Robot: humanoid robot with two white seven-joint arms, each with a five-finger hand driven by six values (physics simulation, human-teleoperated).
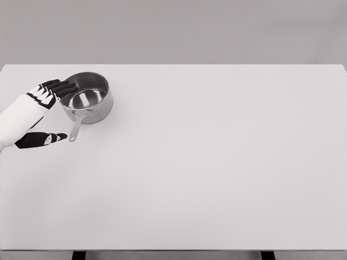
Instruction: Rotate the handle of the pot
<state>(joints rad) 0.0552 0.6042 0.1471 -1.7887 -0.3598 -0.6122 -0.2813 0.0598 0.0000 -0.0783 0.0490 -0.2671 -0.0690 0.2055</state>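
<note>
White and black, the left hand (pixel 38 111) comes in beside the pot (pixel 87 97), spread wide and holding nothing: its fingers (pixel 60 88) reach to the pot's far-left rim, while the thumb (pixel 49 138) lies lower, its tip just beside the end of the handle (pixel 76 125). That steel pot stands upright on the pale table (pixel 217 162), its handle pointing from the pot's wall toward the robot.
</note>
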